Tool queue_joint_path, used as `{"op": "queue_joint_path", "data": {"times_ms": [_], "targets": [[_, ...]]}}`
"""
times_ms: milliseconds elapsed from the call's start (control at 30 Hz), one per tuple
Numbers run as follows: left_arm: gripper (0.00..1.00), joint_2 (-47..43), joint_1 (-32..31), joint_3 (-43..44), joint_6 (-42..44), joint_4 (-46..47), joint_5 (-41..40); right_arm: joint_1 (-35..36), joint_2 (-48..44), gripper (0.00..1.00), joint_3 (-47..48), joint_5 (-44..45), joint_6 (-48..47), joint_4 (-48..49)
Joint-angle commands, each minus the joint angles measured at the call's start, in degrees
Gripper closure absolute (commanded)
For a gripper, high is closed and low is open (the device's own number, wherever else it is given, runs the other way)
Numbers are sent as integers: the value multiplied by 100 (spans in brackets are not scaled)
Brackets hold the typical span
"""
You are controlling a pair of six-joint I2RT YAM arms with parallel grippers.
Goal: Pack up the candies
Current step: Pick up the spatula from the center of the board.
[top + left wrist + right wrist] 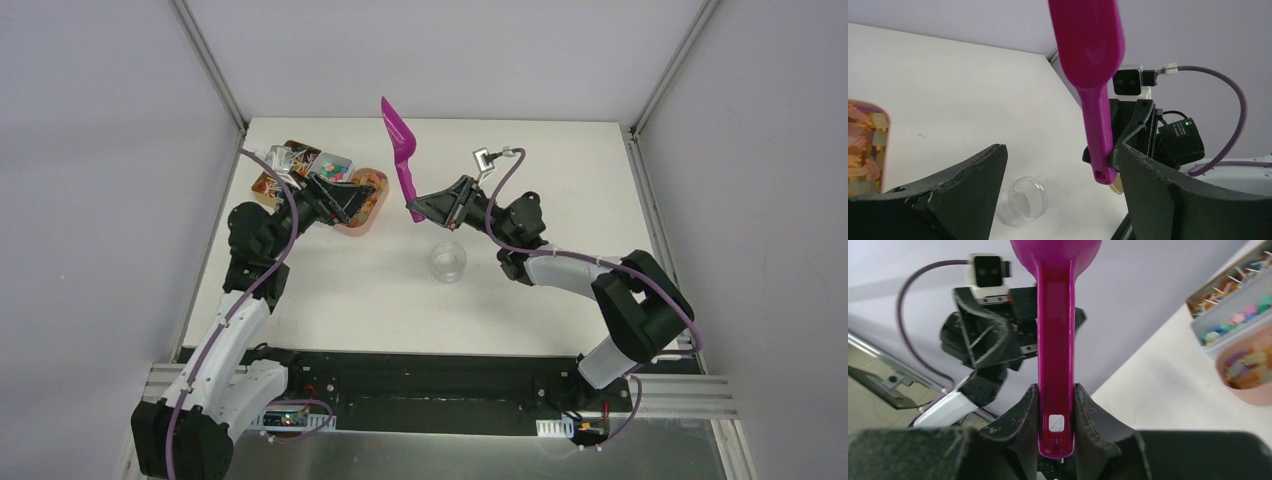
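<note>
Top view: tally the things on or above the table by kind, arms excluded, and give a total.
candy containers: 3
clear jar: 1
scoop: 1
Total: 5

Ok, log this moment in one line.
right gripper: shut on magenta plastic scoop, raised | left gripper: open, beside multicoloured candies | small clear round jar: upright

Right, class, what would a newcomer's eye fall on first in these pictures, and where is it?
The magenta scoop, clamped by its handle in the right gripper and pointing up above the middle of the table. Next, the colourful candies in tubs at the table's back left, with the open left gripper hanging over them. Last, the small clear lidless jar standing mid-table below the scoop.
</note>
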Motion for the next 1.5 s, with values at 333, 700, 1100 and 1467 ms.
{"op": "queue_joint_path", "data": {"times_ms": [333, 700, 1100, 1467], "targets": [[21, 376, -170, -653, -1331, 2358, 466, 769, 449, 100, 275, 505, 238, 1372], [32, 391, -208, -918, -1500, 2663, 400, 1006, 845, 100, 503, 535, 367, 1652], [85, 435, -207, -973, -1476, 2906, 281, 1068, 988, 82, 550, 374, 333, 1453], [100, 248, -206, 236, 1151, -581, 212, 546, -149, 22, 397, 441, -287, -1087]]}}
